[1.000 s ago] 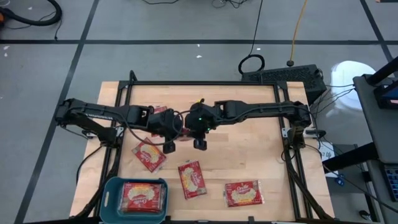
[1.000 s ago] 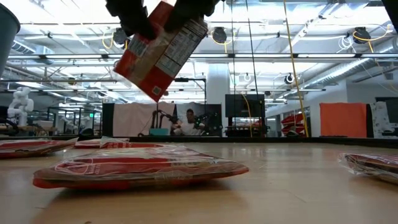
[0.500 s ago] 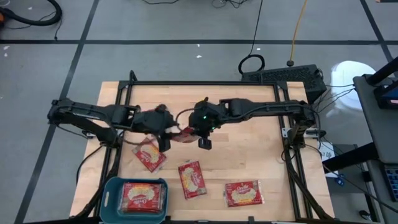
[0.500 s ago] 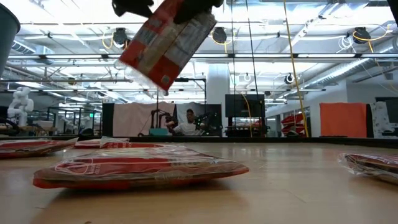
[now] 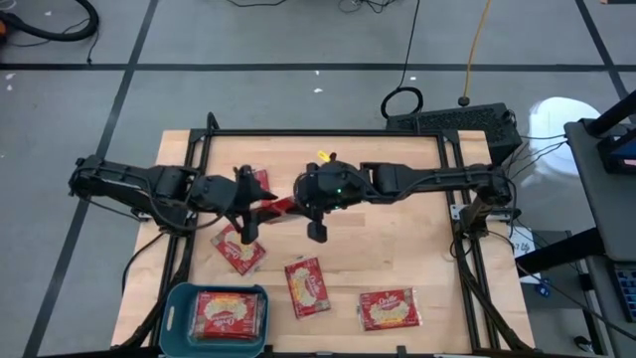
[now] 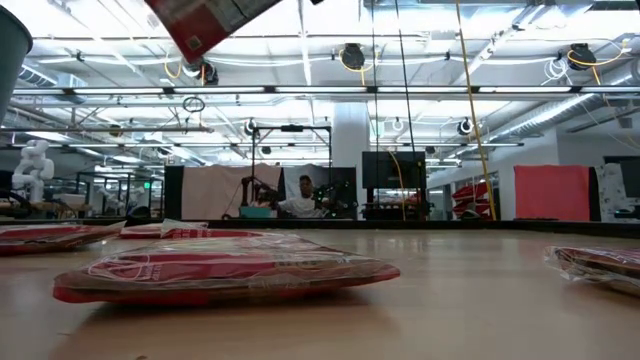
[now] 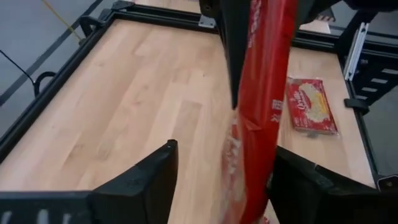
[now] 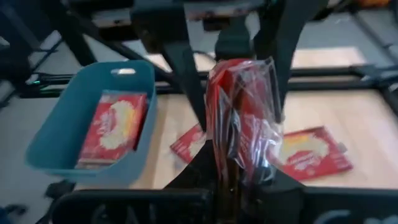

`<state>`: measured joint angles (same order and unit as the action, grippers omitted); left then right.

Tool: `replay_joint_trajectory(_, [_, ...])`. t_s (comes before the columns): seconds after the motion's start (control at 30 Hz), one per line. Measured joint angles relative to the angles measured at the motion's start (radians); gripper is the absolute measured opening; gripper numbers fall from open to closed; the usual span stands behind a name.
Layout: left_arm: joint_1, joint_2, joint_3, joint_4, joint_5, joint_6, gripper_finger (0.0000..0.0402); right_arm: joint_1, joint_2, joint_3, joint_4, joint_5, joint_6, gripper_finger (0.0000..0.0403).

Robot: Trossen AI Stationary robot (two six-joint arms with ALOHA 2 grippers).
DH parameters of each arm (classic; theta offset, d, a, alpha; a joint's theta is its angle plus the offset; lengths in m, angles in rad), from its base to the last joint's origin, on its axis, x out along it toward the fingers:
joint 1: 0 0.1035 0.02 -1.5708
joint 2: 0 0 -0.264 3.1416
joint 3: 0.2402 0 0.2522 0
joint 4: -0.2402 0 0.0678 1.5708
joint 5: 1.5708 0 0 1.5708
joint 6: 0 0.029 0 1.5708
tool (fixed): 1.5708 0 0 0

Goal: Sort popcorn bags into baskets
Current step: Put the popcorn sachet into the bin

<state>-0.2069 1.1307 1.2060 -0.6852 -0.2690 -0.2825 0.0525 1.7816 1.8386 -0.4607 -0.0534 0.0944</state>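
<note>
Risk sits mostly at the right gripper [image 8: 239, 165], whose fingers are pressed together on one end of a popcorn bag [image 8: 245, 112], held in the air over the middle of the bench [image 5: 397, 239]. The left gripper [image 7: 221, 168] has its fingers spread either side of the same bag, no longer pinching it, so a single pinch on slick film carries the packet. If that pinch is shallow, the bag could slide out or swing as the arm moves and land short of the basket [image 5: 177, 298] at the near left corner. More than one packet [image 5: 229, 315] already lies inside, leaving limited room. Three more bags lie flat along the near edge [image 5: 239, 249] [image 5: 308, 286] [image 5: 389, 309], and a low pass could drag them.
</note>
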Motion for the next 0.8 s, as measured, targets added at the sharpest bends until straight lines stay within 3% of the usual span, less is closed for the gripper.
replay_joint_trajectory(0.17, [-0.022, 0.001, 0.000, 0.005, -0.003, -0.015, 0.0172, 0.003, 0.000, 0.000, 0.001, 0.000, -0.003, 0.0011])
replay_joint_trajectory(0.5, [-0.064, 0.001, 0.000, 0.008, -0.016, -0.032, 0.0024, 0.002, 0.000, 0.000, -0.004, -0.004, -0.002, 0.0018])
replay_joint_trajectory(0.8, [-0.198, 0.001, 0.022, -0.031, -0.020, -0.193, 0.0026, 0.010, -0.008, 0.000, -0.013, -0.046, 0.103, 0.0094])
